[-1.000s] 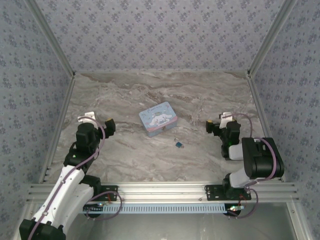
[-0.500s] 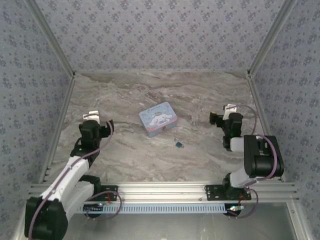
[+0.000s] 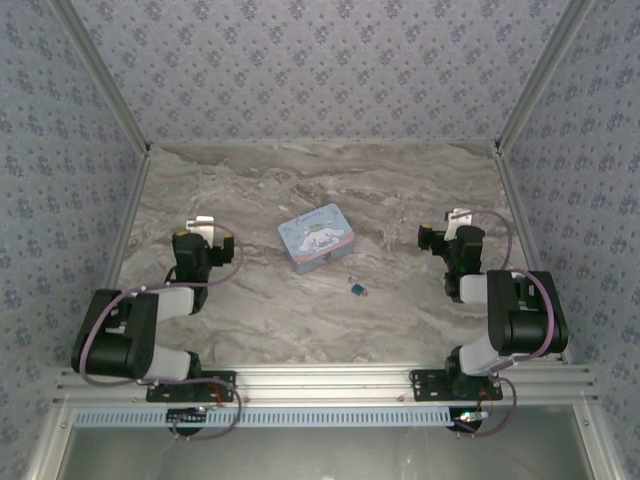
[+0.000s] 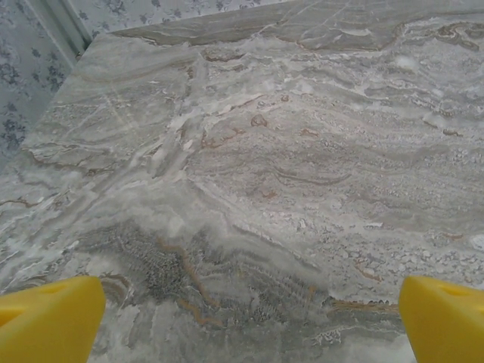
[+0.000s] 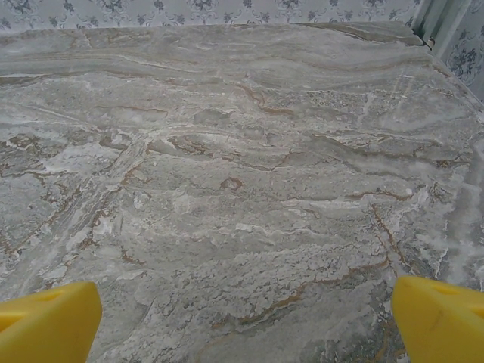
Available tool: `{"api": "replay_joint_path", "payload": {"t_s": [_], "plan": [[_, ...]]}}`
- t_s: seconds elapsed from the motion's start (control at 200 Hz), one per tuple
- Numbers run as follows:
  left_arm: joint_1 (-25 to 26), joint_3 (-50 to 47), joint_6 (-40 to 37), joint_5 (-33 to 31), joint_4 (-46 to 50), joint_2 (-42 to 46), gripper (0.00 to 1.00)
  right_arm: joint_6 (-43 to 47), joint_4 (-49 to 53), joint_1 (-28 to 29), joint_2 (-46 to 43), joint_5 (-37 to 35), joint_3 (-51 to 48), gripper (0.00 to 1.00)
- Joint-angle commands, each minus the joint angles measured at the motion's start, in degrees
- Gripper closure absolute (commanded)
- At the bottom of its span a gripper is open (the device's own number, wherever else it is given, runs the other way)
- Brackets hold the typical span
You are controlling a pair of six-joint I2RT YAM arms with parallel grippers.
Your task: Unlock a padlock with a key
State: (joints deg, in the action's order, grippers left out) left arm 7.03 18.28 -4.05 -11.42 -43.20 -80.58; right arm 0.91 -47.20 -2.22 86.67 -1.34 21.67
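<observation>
The padlock (image 3: 357,289), a tiny blue-teal square, lies on the tabletop (image 3: 300,180) just below the centre of the top view, with nothing holding it. A tiny dark sliver just up and left of it, nearly touching, appears to be the key (image 3: 351,277); it is too small to show any detail. Further up and left, near the pair but apart from them, a pale blue tin box (image 3: 316,237) with a cartoon print on its lid lies flat, turned a little askew.

The left arm (image 3: 150,320) is folded at the lower left, its wrist reaching the middle left of the frame, well apart from the padlock. The left jaws point toward the top of the frame and stand wide open, holding nothing. In the left wrist view the left fingertips (image 4: 45,318), yellow, sit in the two lower corners with bare marbled tabletop between them.

The right arm (image 3: 520,315) is folded at the lower right, its wrist at the middle right, also well apart from the padlock. The right jaws are likewise spread wide and hold nothing. In the right wrist view the right fingertips (image 5: 45,321), yellow, sit in the lower corners over bare tabletop.

Flowered blue-grey walls (image 3: 320,70) close in the tabletop on three sides. A metal rail (image 3: 320,380) carrying both arm bases runs along the bottom.
</observation>
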Motion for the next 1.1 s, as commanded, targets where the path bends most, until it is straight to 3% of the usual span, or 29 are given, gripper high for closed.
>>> {"api": "replay_joint_path", "payload": {"t_s": [0.0, 0.155, 0.23, 0.295, 0.355, 0.42, 1.094], "plan": [[-2.15, -2.24, -1.02, 6.53, -10.75, -0.38, 0.01, 0.15, 0.79, 0.33, 0.51, -1.10, 0.59, 0.00], [-4.15, -5.87, 0.39, 9.50, -26.96, -8.76, 0.01, 0.15, 0.79, 0.32, 0.48, -1.11, 0.57, 0.00], [-4.45, -2.96, 0.60, 9.87, -16.03, -5.10, 0.00, 0.15, 0.79, 0.31, 0.45, -1.11, 0.65, 0.00], [-5.09, 0.17, 1.56, 9.12, -14.55, -7.46, 0.00, 0.15, 0.79, 0.33, 0.48, -0.97, 0.58, 0.00], [-6.77, 5.08, 3.67, 8.91, -3.37, -6.97, 0.01, 0.15, 0.86, 0.29, 0.46, -1.03, 0.57, 0.00], [-9.61, 5.10, 6.42, 11.97, -3.53, -7.07, 0.01, 0.15, 0.80, 0.29, 0.43, -0.96, 0.62, 0.00], [-8.62, 5.36, 5.82, 10.19, -3.37, -7.28, 0.01, 0.32, 1.06, 0.47, 0.50, -1.29, 0.74, 0.00]]}}
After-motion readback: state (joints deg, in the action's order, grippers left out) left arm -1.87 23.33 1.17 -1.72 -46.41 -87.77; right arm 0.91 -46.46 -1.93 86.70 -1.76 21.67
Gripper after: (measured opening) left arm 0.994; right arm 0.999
